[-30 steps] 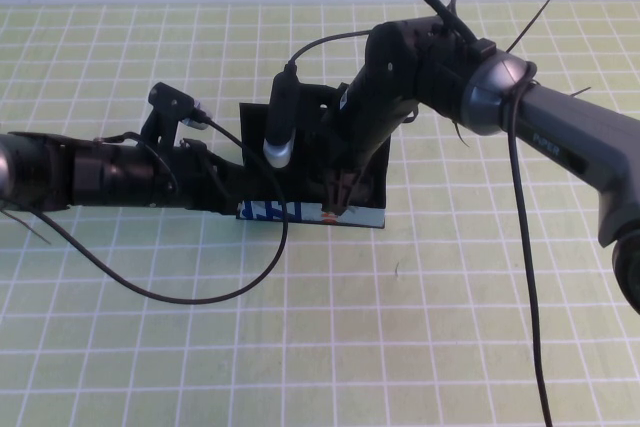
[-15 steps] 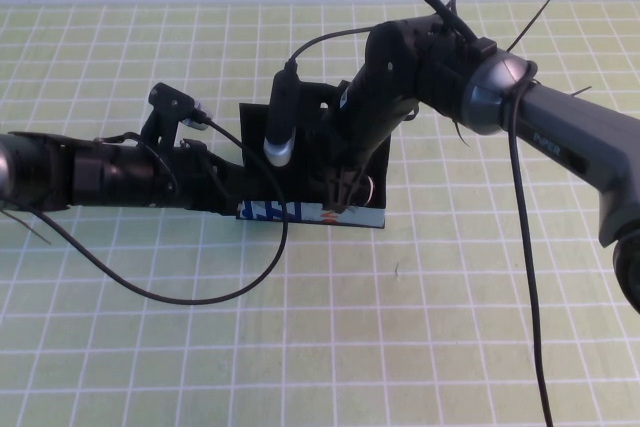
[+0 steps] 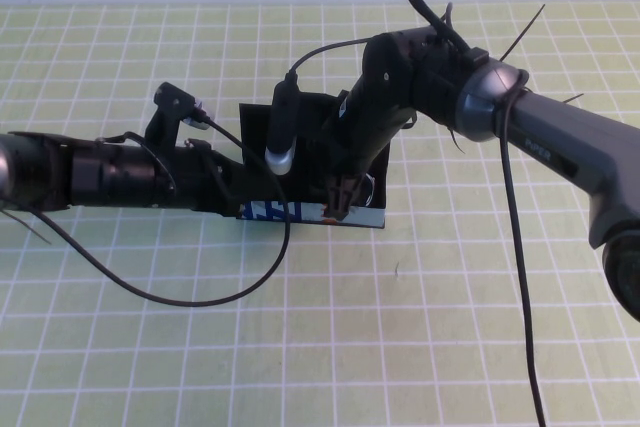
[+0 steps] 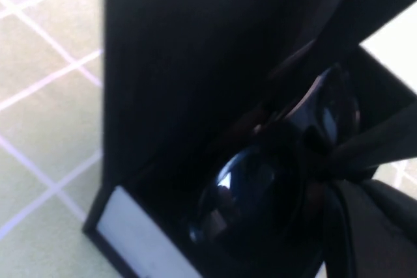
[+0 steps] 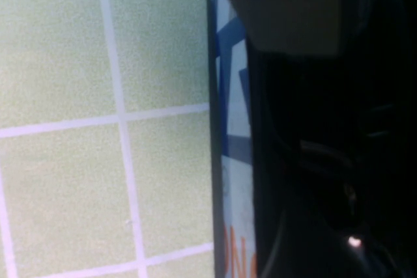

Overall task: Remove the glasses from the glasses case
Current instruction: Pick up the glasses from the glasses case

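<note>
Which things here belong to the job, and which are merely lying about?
Job:
- case, lid open
- glasses, still inside the case
- right gripper, lowered into the case
- left gripper, against the case's left end

Lying about:
- checked green mat
- loose black cable across the mat

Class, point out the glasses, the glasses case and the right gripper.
glasses point(image 4: 251, 193), left wrist view, on a dark lens.
glasses case point(image 3: 365, 217), high view, on the light-blue front side.
right gripper point(image 3: 340, 202), high view, at the fingers inside the case.
</note>
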